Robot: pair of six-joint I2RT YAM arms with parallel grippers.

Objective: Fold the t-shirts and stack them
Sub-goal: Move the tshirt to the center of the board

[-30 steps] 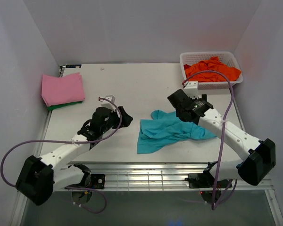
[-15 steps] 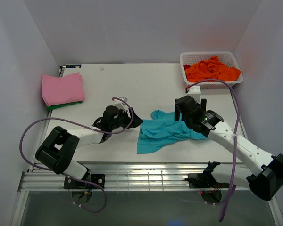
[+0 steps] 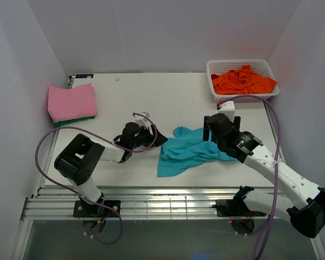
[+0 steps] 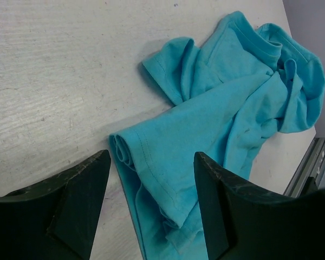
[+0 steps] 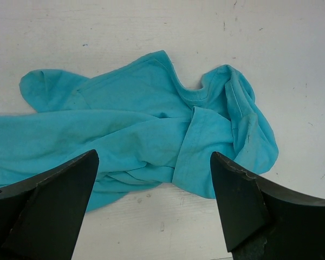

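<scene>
Teal t-shirt (image 3: 192,150), crumpled, lying mid-frame on the bench (image 3: 151,97).
Left tool (image 4: 149,160) is being held apart at its left edge; right tool (image 5: 153,156), likewise apart, over its collar.

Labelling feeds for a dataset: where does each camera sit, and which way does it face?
Top external: above and behind, looking down on the table; left arm and right arm show.
Left wrist: on left arm, facing the teal t-shirt; open fingers show.
Right wrist: on right arm, looking down at its collar; open fingers show.
All share the t-shirt.
</scene>
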